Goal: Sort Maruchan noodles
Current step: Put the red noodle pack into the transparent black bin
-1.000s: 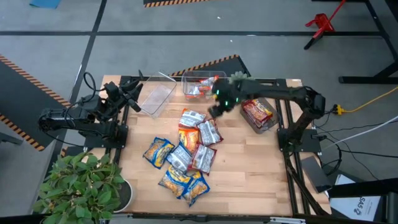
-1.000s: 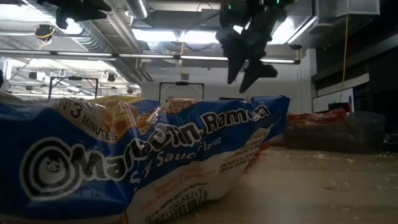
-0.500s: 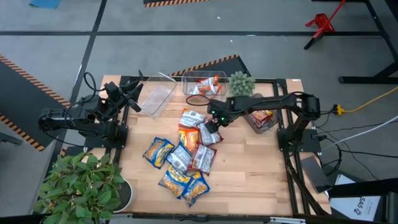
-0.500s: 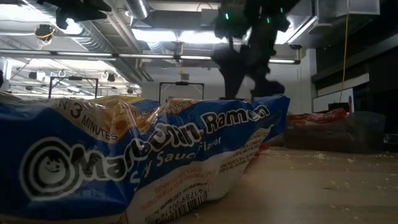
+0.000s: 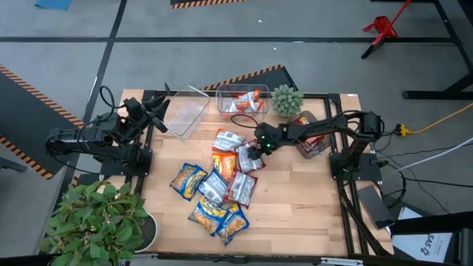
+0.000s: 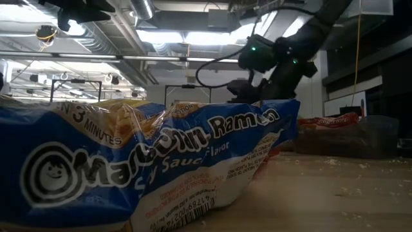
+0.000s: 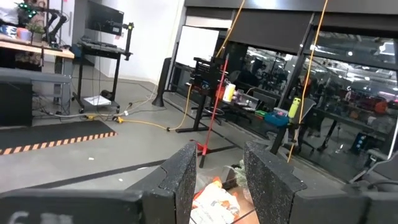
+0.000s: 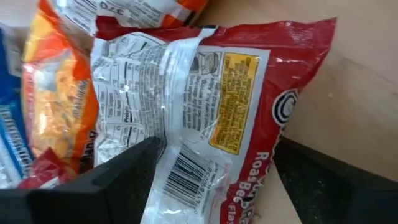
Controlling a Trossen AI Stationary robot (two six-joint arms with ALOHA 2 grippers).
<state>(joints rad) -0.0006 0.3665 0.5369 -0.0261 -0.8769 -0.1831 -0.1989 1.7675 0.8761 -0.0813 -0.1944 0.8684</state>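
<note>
Straddling: right gripper fingers spread either side of a red packet, low over it.
Room: bare table beside the pile of packets.
Writing: "Roast Beef Flavor" partly readable; low view's nearest blue packet reads "Ramen, Soy Sauce Flavor, 3 Minutes".
Waiting: left gripper, fingers apart, beyond the pile, at the table's edge.

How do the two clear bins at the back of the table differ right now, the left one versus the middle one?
The left bin lies tipped at an angle near the left gripper and looks empty; the middle bin sits square and holds orange-and-white packets. The left bin stands apart from the spiky plant; the middle one is right beside it. Both are clear plastic.
</note>
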